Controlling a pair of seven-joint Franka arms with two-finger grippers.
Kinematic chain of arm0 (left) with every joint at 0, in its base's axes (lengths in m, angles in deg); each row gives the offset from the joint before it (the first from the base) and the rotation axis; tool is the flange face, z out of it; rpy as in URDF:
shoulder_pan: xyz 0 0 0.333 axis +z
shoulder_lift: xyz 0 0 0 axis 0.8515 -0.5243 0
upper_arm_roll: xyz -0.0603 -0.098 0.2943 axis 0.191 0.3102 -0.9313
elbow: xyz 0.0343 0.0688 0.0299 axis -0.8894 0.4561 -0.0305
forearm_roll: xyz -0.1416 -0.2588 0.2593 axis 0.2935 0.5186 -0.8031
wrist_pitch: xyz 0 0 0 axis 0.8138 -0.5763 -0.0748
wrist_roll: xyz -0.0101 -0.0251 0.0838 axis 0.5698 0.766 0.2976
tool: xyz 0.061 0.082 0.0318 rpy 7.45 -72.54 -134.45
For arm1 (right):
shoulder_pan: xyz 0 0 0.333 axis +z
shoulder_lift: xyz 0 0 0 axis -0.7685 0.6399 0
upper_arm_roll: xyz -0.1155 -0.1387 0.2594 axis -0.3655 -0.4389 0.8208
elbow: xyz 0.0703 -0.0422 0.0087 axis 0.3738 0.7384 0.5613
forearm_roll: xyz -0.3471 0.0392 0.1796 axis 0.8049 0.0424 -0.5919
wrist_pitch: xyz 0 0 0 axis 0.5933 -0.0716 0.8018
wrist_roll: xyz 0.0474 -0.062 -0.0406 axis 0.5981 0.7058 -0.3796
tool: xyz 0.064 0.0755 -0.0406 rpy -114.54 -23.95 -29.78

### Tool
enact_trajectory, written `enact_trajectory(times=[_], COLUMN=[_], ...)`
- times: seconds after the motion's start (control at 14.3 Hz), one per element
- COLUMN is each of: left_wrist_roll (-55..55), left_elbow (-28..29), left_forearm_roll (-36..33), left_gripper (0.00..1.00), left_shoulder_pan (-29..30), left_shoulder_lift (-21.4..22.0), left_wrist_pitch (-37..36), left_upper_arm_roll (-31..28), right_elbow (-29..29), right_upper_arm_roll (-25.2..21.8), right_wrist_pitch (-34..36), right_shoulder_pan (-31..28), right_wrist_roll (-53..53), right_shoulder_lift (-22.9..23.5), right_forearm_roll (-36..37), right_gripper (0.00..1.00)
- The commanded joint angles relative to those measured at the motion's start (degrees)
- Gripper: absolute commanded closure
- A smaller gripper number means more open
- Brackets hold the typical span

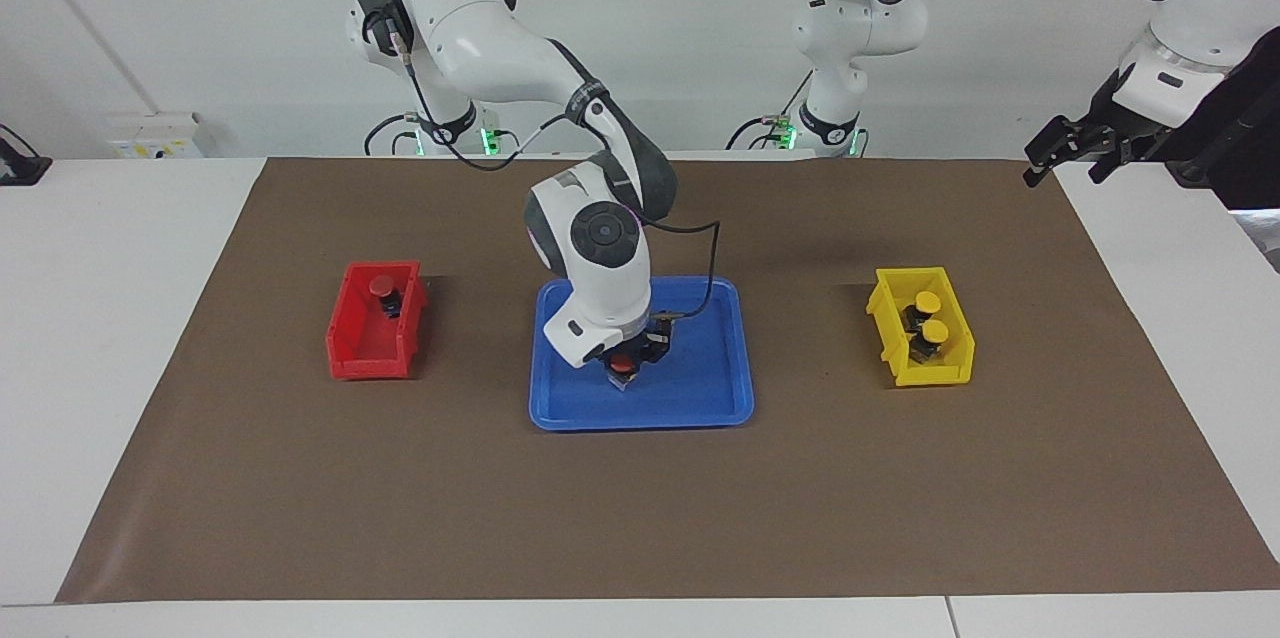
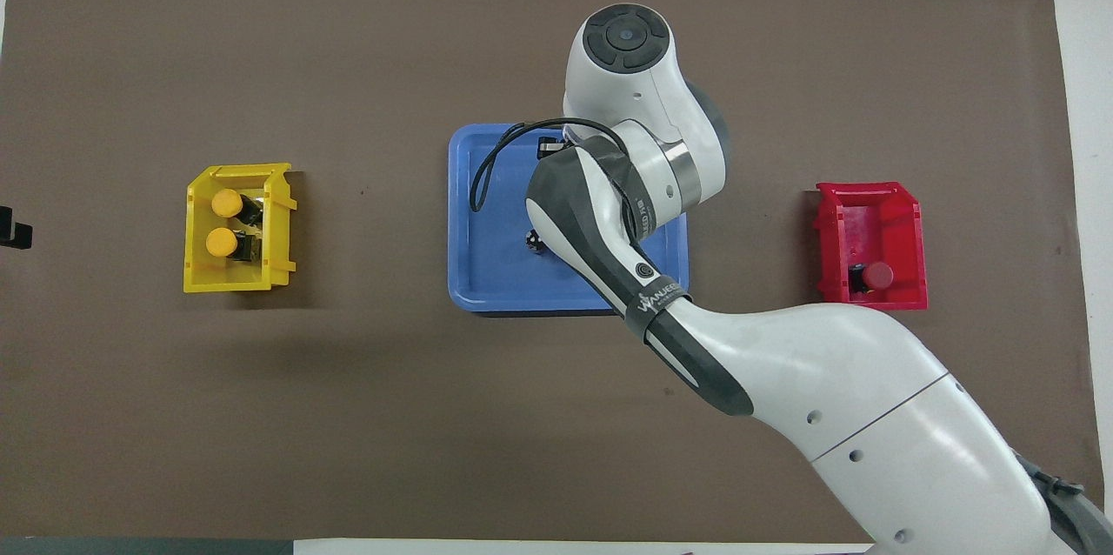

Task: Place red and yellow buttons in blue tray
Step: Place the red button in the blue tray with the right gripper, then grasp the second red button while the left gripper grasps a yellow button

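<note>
1. Facing view: the right hand (image 1: 624,373) is lowered into the blue tray (image 1: 720,388), pinching a red button (image 1: 622,365). The left hand (image 1: 1045,156) is parked off the worktop (image 1: 640,508); its fingers are open.
2. Overhead view: two yellow buttons (image 2: 225,223) are seen in the yellow bin (image 2: 198,277), one red-capped button (image 2: 875,276) in the red bin (image 2: 869,207).

Your right arm (image 1: 560,88) stretches across the middle of the frame in the facing view, and its gripper (image 1: 623,370) stands low in the blue tray (image 1: 720,398), blocking its center. The red bin (image 1: 370,358) at left center and the yellow bin (image 1: 925,373) at right center stand well apart from the tray, with bare brown mat (image 1: 640,518) between them. The lower quarter of the frame is mostly open mat.
</note>
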Motion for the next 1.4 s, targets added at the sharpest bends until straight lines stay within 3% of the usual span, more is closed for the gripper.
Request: enact_trajectory(times=[0.0, 0.07, 0.21, 0.35, 0.49, 0.7, 0.84, 0.98, 1.12, 1.33], left_wrist_roll=[-1.0, -1.4, -7.3, -10.8, -12.3, -11.8, -11.6, -11.9, -11.4, -10.3], left_elbow=[2.0, 2.1, 3.0, 12.5, 20.4, 21.8, 22.2, 22.5, 23.0, 24.5], left_forearm_roll=[-0.7, -0.7, -0.8, -0.7, -0.8, -0.8, -0.8, -0.7, -0.8, -0.8], left_gripper=[0.0, 0.0, 0.0, 0.05, 0.05, 0.05, 0.07, 0.12, 0.15, 0.16], left_shoulder_pan=[-0.2, -0.3, -0.5, -2.6, -5.0, -6.5, -7.3, -8.8, -8.8, -9.5], left_shoulder_lift=[1.9, 2.0, 2.2, 5.9, 6.3, 0.7, -4.5, -7.0, -7.1, -6.5], left_wrist_pitch=[-0.1, -0.3, 1.0, 10.5, 19.7, 25.9, 30.4, 32.8, 32.5, 33.0], left_upper_arm_roll=[0.1, 0.1, 0.4, 1.2, 1.2, 1.3, 1.3, 1.2, 1.2, 1.2], right_elbow=[0.5, 0.3, -2.3, -1.0, 7.7, 25.4, 33.1, 40.5, 45.3, 49.5], right_upper_arm_roll=[0.3, 0.3, 0.2, 0.2, 0.2, 0.2, 0.2, 0.1, 0.1, 0.1], right_wrist_pitch=[1.9, 2.4, 4.9, 7.4, 9.9, 7.8, 6.7, 0.3, -3.5, -6.1], right_shoulder_pan=[-0.4, -0.4, -1.5, -3.8, -9.1, -18.0, -24.4, -27.8, -31.0, -31.2], right_wrist_roll=[1.0, 0.9, 0.0, -6.9, -16.2, -30.5, -37.8, -46.4, -49.7, -50.8], right_shoulder_lift=[-1.7, -2.1, -4.0, -8.1, -17.1, -29.7, -33.2, -35.9, -37.6, -39.1], right_forearm_roll=[0.4, 0.4, 0.3, 0.3, 0.3, -0.4, -0.4, -0.4, -0.4, -0.4], right_gripper=[0.11, 0.0, 0.0, 0.0, 0.0, 0.02, 0.04, 0.08, 0.11, 0.17])
